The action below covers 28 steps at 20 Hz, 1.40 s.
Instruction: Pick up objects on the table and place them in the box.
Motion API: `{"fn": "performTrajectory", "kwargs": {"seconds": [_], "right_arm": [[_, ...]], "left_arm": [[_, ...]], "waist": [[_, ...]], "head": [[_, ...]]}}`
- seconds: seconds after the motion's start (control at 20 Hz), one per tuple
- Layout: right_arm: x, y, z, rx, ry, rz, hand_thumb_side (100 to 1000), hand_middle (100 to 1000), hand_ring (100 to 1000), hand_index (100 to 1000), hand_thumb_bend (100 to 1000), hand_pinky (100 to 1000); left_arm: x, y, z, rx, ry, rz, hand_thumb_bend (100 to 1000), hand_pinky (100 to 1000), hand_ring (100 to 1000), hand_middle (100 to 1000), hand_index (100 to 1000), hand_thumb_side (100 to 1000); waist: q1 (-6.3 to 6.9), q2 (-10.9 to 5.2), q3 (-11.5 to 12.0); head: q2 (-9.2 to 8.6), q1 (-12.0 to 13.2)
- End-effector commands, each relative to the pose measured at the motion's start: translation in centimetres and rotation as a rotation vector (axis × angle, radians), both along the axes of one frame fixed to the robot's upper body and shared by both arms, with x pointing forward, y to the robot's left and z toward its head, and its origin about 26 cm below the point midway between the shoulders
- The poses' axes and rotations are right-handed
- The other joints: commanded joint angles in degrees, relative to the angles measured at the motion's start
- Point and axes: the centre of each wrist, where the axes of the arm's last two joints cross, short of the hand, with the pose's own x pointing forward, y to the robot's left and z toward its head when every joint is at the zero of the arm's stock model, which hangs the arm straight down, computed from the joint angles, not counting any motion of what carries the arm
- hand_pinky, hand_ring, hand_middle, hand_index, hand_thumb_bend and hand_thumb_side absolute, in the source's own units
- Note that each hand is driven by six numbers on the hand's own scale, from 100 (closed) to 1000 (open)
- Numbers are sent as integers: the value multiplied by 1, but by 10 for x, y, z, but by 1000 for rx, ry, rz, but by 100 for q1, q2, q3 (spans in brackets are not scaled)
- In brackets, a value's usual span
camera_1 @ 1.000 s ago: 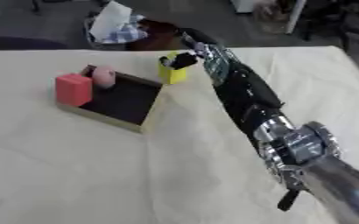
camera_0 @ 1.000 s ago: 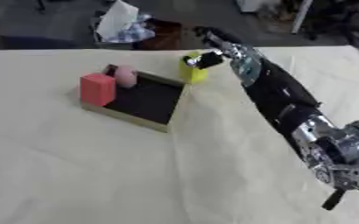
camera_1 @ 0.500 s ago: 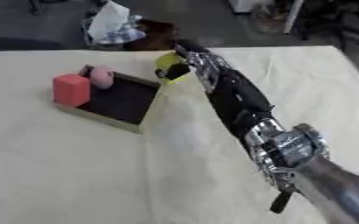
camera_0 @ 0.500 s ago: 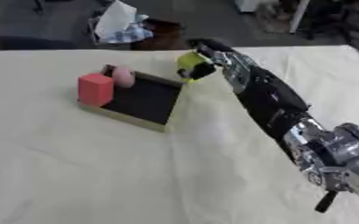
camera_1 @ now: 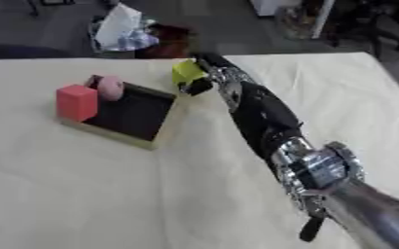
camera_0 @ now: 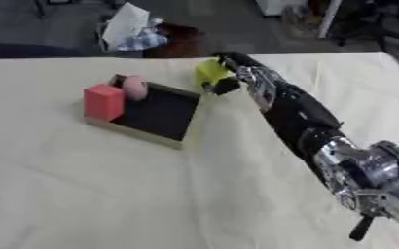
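Near the desk's [camera_0: 83, 194] far edge, your right robot hand [camera_0: 230, 77] grips the yellow block [camera_0: 209, 72], poised beside the box [camera_0: 156, 113] to lift it.

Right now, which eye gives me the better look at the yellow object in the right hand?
The left eye view. There the yellow object shows a broad face just left of the right hand, whose fingers curl round it above the box corner. The right eye view shows the same object, with the arm crowding in closer beside it.

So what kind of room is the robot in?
Probably a lab or workshop: a table under a cream cloth, toy-like blocks by a box, and chair legs and clutter on the floor behind.
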Motion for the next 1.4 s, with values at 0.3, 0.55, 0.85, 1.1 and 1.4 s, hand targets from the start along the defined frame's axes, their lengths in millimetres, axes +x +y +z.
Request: {"fn": "performTrajectory", "kwargs": {"seconds": [0.3, 0.55, 0.85, 1.1, 1.4], "right_arm": [[3, 7, 23, -33, -117, 33, 259, 581, 769, 719, 166, 799], [3, 17, 44, -45, -198, 112, 250, 579, 766, 717, 154, 800], [6, 56, 60, -45, -230, 250, 272, 589, 769, 749, 148, 808], [-4, 92, 64, -91, -235, 482, 283, 594, 771, 757, 147, 810], [-21, 102, 59, -114, -210, 678, 306, 625, 780, 797, 156, 817]], "left_arm": [[-1, 2, 6, 2, -23, 3, 657, 728, 700, 681, 836, 585], [-1, 2, 7, -3, -23, -1, 656, 728, 700, 681, 836, 585], [-1, 4, 6, -6, -22, 9, 647, 728, 701, 682, 837, 590], [-1, 7, 6, -11, -23, 32, 645, 728, 701, 682, 837, 590], [-1, 9, 4, -9, -18, 50, 644, 728, 702, 683, 837, 591]], "waist": [[24, -55, -16], [19, -51, -54], [24, -52, -132], [39, -58, -326], [14, -92, -477]], "head": [[-64, -32], [-63, -9], [-65, 15], [-43, 122], [-15, 197]]}}
